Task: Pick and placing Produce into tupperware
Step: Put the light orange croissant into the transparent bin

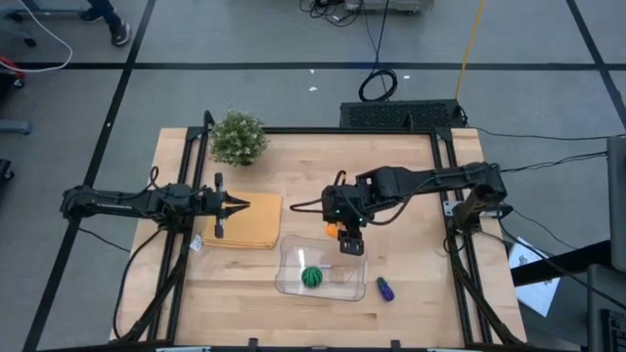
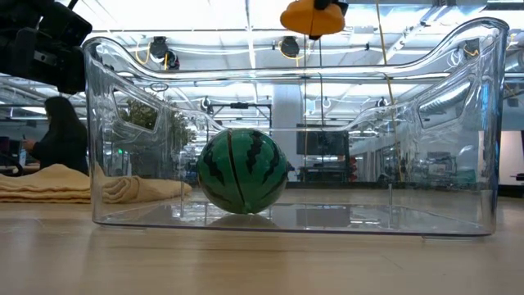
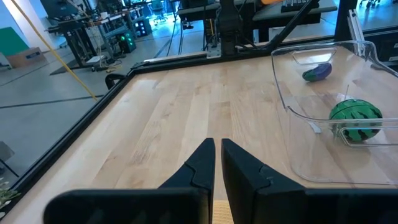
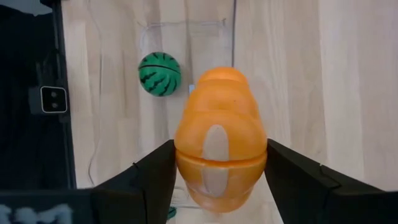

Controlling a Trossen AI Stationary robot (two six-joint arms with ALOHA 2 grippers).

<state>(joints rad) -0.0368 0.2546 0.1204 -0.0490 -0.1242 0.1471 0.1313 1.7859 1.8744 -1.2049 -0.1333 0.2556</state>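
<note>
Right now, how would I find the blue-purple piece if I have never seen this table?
Start from the clear tupperware near the front edge of the wooden table. Look just outside its wall on the right arm's side: the blue-purple piece lies there on bare wood. Unlike the green striped ball inside, it is elongated and dark.

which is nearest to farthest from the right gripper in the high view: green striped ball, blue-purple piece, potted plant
From the right gripper, which holds the orange piece:
1. Green striped ball, inside the tupperware just below the gripper.
2. Blue-purple piece, on the table right of the tupperware.
3. Potted plant, at the far left corner.
</note>
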